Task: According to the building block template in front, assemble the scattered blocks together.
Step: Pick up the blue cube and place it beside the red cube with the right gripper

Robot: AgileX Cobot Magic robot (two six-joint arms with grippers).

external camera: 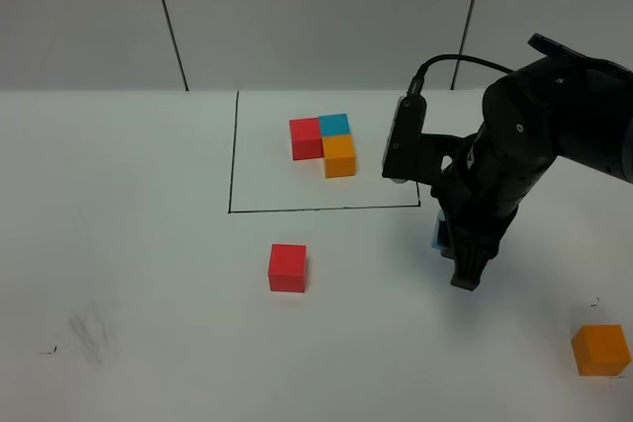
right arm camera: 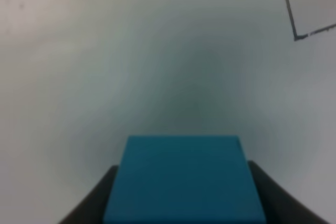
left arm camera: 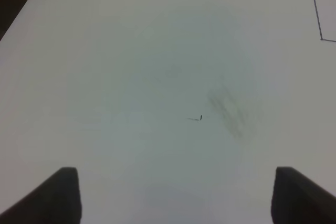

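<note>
The building block template (external camera: 323, 143), a red, blue and orange L-shaped cluster, lies inside a thin black-line rectangle (external camera: 233, 160) at the back. Of the scattered blocks, the red cube (external camera: 288, 268) rests in front of the rectangle and the orange cube (external camera: 600, 350) sits at the front right. My right gripper (external camera: 457, 262) points down just off the rectangle's front right corner, shut on the blue cube (right arm camera: 184, 179), of which only a sliver (external camera: 437, 234) shows in the exterior view. My left gripper (left arm camera: 178, 198) is open over bare table, out of the exterior view.
A grey smudge (left arm camera: 231, 111) and a small dark tick mark (left arm camera: 197, 118) lie on the white table under the left gripper. The rectangle's corner (right arm camera: 296, 36) shows in the right wrist view. The right arm's bulk (external camera: 534, 135) stands over the right side.
</note>
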